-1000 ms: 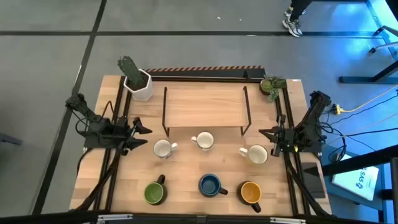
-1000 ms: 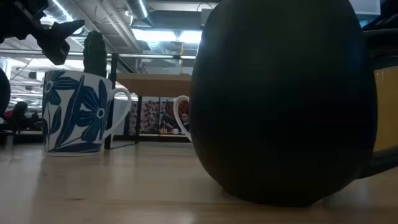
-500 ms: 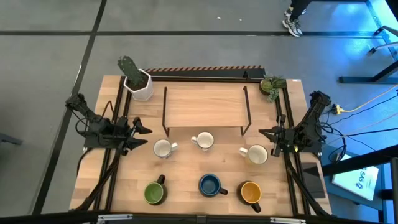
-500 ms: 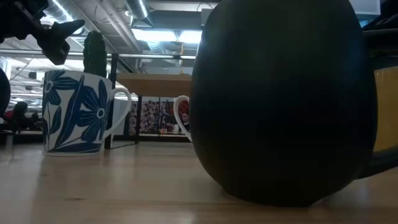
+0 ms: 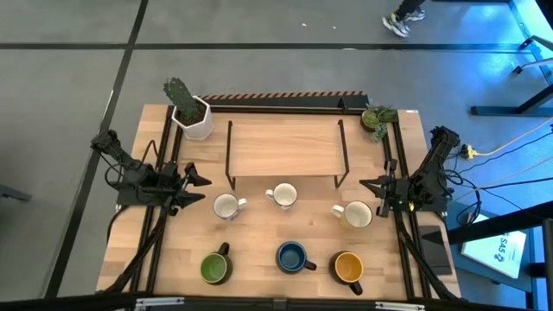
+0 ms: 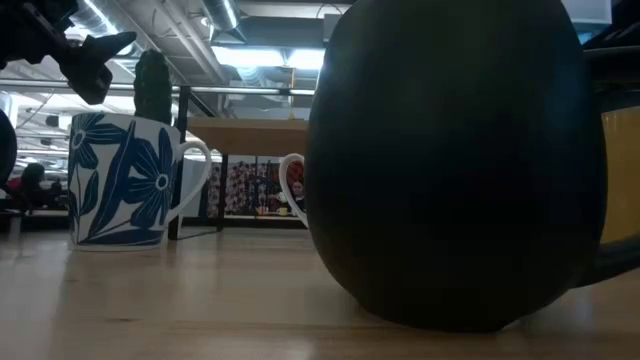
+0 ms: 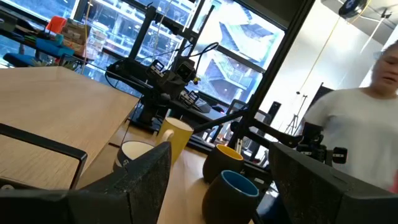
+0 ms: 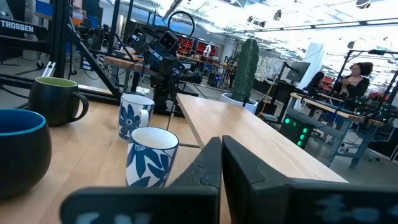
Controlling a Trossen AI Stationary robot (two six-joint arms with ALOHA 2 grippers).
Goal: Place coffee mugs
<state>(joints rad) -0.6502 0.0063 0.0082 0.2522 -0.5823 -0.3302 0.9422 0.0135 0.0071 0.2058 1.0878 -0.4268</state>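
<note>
Six mugs [image 5: 282,196] on the table [image 5: 259,246] before the shelf [image 5: 285,145]: two white and one yellow in the nearer-shelf row, three dark along the front edge, green, blue, orange inside. Bare wood between rows. Left gripper [image 5: 195,189] spread, at the left edge. Right gripper [image 5: 370,188] pressed closed, at the right edge, just beside the yellow mug [image 5: 355,213].

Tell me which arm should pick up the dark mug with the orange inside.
Right. The dark mug with the orange inside stands at the table's front right, nearer the right gripper. The left gripper waits across the table, with two other dark mugs between.
</note>
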